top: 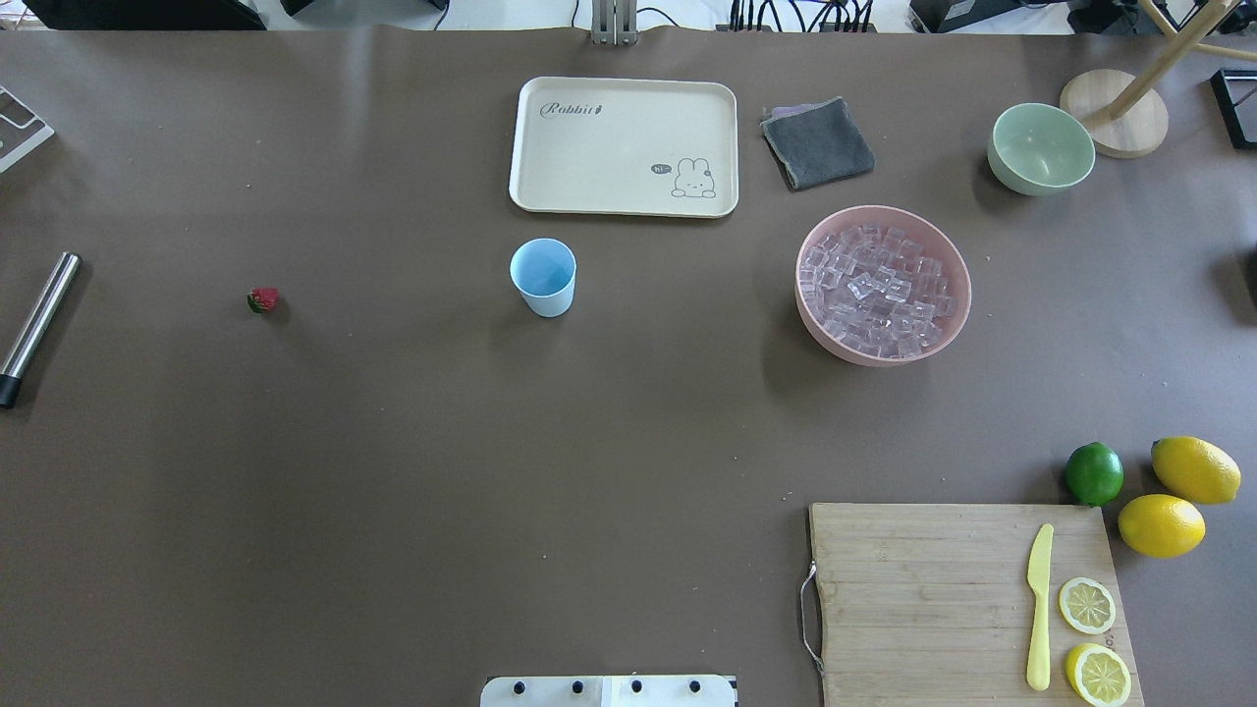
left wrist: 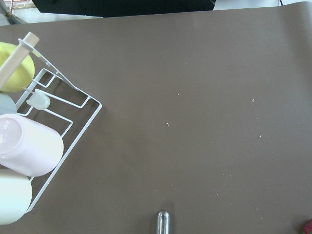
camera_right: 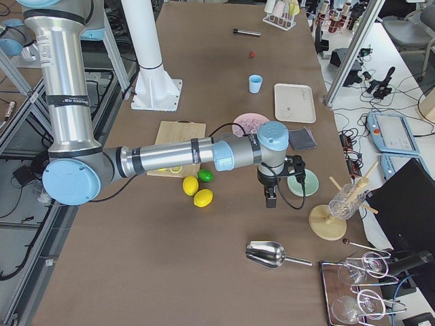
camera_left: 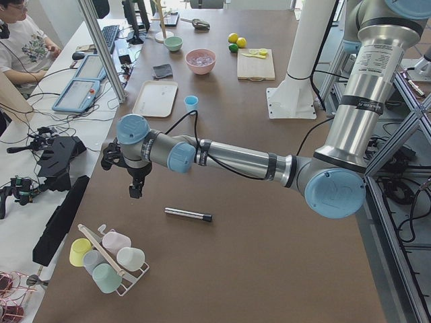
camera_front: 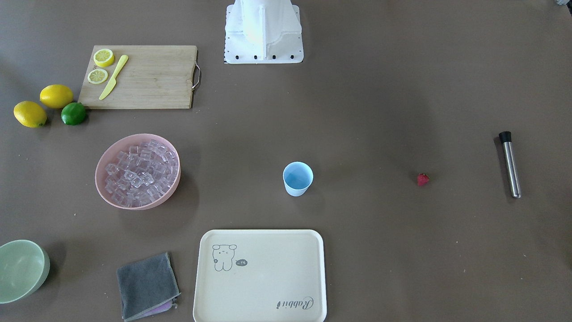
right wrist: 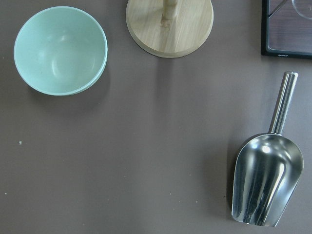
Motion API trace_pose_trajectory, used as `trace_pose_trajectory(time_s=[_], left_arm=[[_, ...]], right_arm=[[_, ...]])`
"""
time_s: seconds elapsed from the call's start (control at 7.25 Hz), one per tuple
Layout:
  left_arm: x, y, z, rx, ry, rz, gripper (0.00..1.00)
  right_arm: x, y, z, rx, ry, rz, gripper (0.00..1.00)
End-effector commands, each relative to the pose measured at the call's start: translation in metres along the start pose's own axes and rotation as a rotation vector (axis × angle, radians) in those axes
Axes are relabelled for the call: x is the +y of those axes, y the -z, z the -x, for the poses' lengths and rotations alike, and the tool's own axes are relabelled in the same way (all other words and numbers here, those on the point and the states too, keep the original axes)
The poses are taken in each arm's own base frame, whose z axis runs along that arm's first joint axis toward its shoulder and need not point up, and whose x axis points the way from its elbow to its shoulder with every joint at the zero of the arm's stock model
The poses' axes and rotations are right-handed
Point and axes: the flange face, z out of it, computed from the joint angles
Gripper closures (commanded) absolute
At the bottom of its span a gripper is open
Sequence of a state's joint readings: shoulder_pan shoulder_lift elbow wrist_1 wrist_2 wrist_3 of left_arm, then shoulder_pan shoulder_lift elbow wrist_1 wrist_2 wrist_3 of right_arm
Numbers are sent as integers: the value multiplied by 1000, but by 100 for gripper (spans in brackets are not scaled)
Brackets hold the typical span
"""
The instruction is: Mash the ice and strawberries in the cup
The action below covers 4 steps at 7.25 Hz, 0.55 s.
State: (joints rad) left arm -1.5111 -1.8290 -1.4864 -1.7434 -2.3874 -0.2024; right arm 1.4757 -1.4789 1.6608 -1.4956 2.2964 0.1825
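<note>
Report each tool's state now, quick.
Left tool: cannot be told; it shows only in a side view.
Right tool: cannot be told; it shows only in a side view.

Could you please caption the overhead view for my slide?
Empty cup mid-table, strawberry to its left, ice in a pink bowl to its right.

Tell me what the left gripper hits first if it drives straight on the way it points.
The left gripper points down: probably bare table, between cup rack and metal rod; depth unclear.
</note>
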Motion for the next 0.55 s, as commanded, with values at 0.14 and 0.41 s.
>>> trace_pose_trajectory(time_s=[0.14, 0.41], left_arm=[[1, -6, -1, 2, 6, 9, 3], [-5, -14, -8, -14, -34, -5, 3]], right_arm=[[-1, 5, 5, -2, 3, -11, 1], [-6, 19, 19, -6, 28, -40, 1]])
